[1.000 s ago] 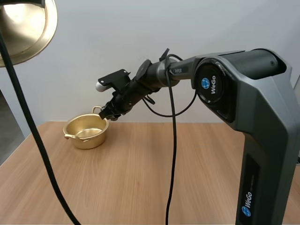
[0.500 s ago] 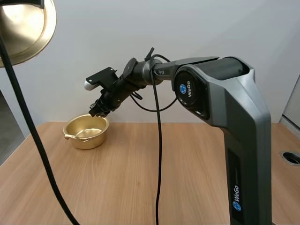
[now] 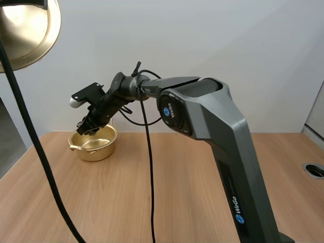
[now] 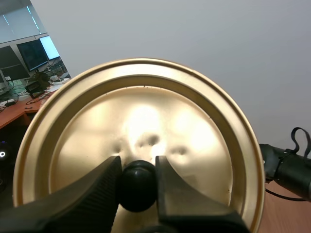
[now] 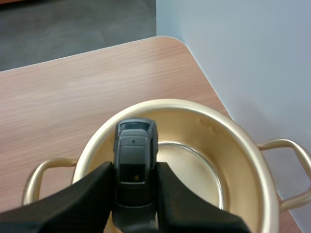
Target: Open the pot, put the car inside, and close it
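The open gold pot [image 3: 93,142] stands on the table at the far left. My right gripper [image 3: 87,126] hangs just over its rim, shut on a small dark grey toy car [image 5: 134,162]. From the right wrist, the car sits above the pot's [image 5: 204,145] bare inside. The gold lid [image 3: 28,30] is held high at the upper left. My left gripper [image 4: 138,182] is shut on its black knob [image 4: 138,187], with the lid's [image 4: 141,126] top face turned to the camera.
The wooden table [image 3: 167,192] stretches wide in front of and to the right of the pot. A round hole [image 3: 315,170] sits near its right edge. The table's left corner [image 5: 165,41] lies just beyond the pot.
My right arm has swung left and a little down, carrying the car from beside the pot's right rim to over the pot. The lid stays held high.
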